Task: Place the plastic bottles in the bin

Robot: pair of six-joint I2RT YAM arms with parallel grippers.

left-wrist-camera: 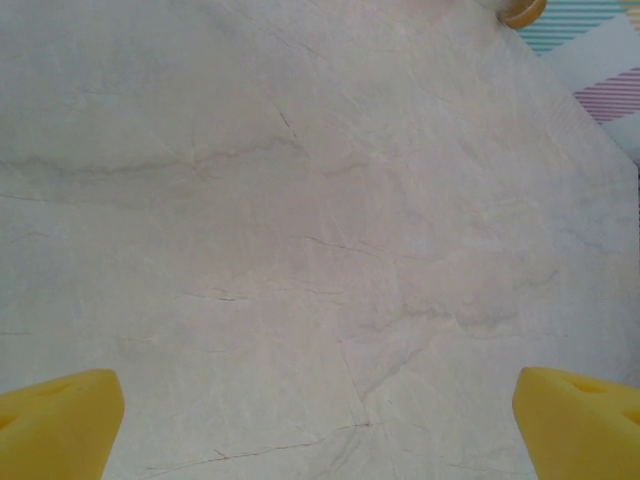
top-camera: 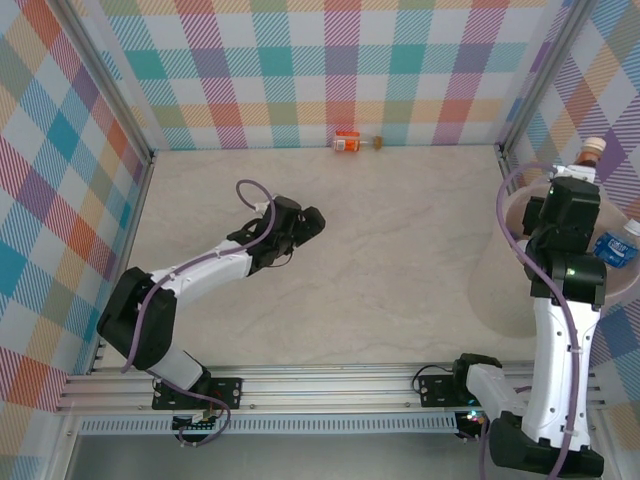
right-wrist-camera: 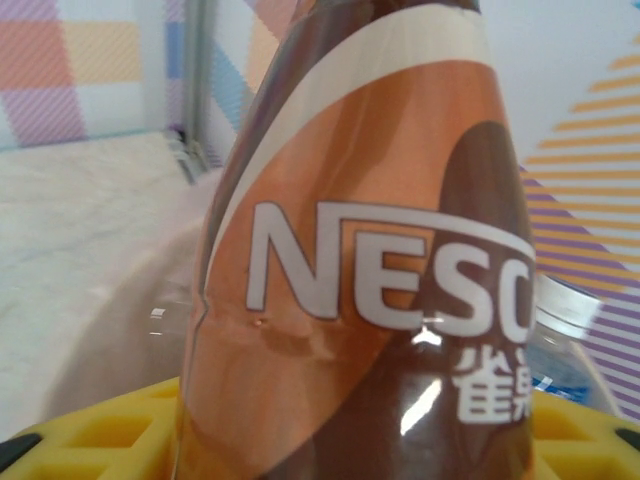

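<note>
The right pincer is clamped on a brown-and-orange-labelled plastic bottle, held near the far rim of the big round pinkish-white translucent bin. I'd bring it over the middle, then let go. The left pincer hangs wide apart over the pale marbled desk.

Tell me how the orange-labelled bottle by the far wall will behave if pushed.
The orange-labelled bottle lies on its side along the wall, so a push from the front would probably press it against the wall. It looks small, so likely light.
</note>
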